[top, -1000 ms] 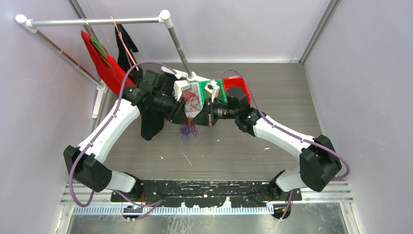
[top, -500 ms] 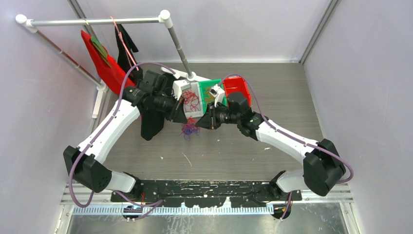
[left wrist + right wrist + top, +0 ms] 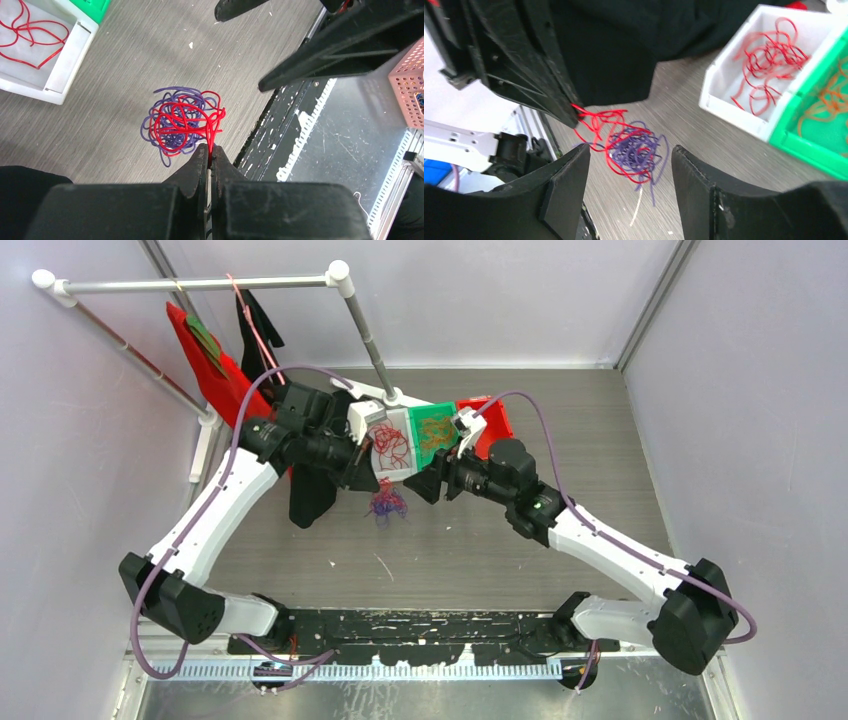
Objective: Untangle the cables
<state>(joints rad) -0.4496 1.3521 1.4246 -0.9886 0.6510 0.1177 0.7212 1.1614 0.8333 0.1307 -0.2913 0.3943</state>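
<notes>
Red+purple cable clump (image 3: 182,122) – tangled, pinched @ edge by left gripper (image 3: 210,151); red cables (image 3: 769,52) loose in white bin (image 3: 729,107).

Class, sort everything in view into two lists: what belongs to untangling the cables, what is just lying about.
Job: red-and-purple cable clump, left gripper shut on its red strand, right gripper open, red cables in white bin, orange cables in green bin.
Lying about: red garment, black garment, rack.

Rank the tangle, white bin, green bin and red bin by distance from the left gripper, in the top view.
1. Red-purple tangle, pinched in the left gripper.
2. White bin, just beyond it.
3. Green bin, next right.
4. Red bin, farthest right.
</notes>
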